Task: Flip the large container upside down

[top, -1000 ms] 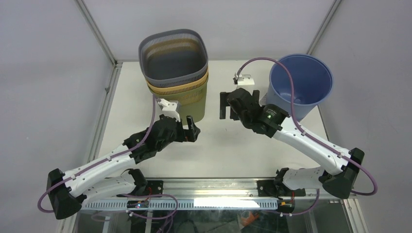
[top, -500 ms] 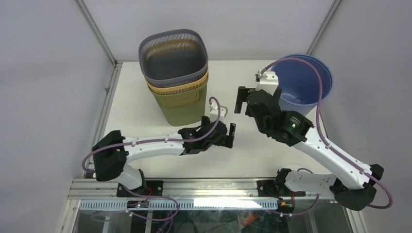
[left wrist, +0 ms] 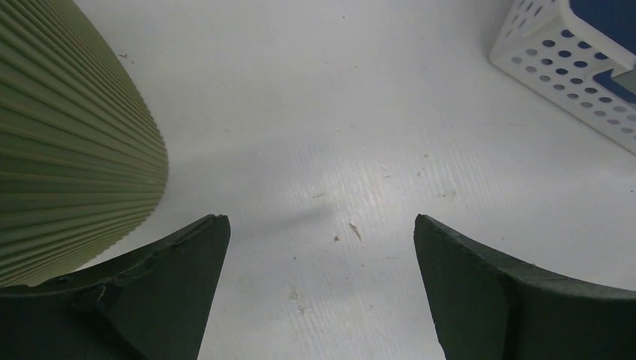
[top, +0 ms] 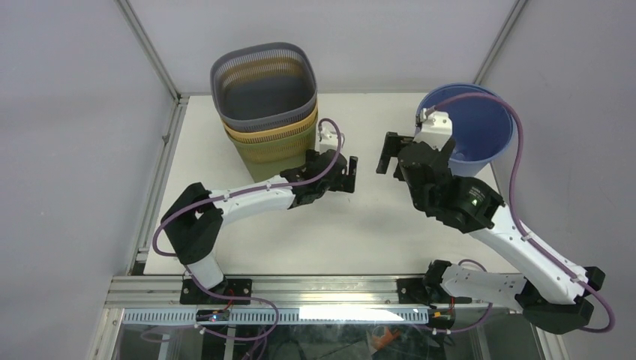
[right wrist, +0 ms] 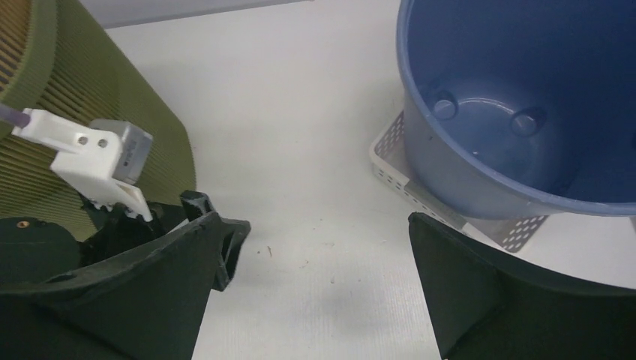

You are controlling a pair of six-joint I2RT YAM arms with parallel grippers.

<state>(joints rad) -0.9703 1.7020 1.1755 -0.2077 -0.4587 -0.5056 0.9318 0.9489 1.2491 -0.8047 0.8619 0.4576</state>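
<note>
- Two grippers, and both hold nothing, do we agree? Our left gripper (left wrist: pixel 319 225) has its jaws wide over the bare table (left wrist: pixel 337 112), and our right gripper (right wrist: pixel 319 225) is spread wide too.
- We agree. Where is the container for us?
- We take the blue bucket (top: pixel 480 127) as the large one, though the tall bins (top: pixel 266 139) could also be meant; we cannot be sure. The bucket stands upright, mouth up, ahead and to the right of the right gripper, near but not touching. The bins are close on the left side of the left gripper.
- So which step do we have?
- The approach, we think. Nothing is turned yet. Next we must bring the right gripper to the rim, close the jaws on the wall, then lift and roll the bucket until its mouth faces the table. The left gripper may need to support the other side, because the bucket looks wide for one grip.
- And the white basket (right wrist: pixel 390 176)?
- It has the bucket standing in it. It could be dragged when we lift.
- Is there any writing we can read?
- None. We find no brand, label or letters on the bucket, bins or basket.
</note>
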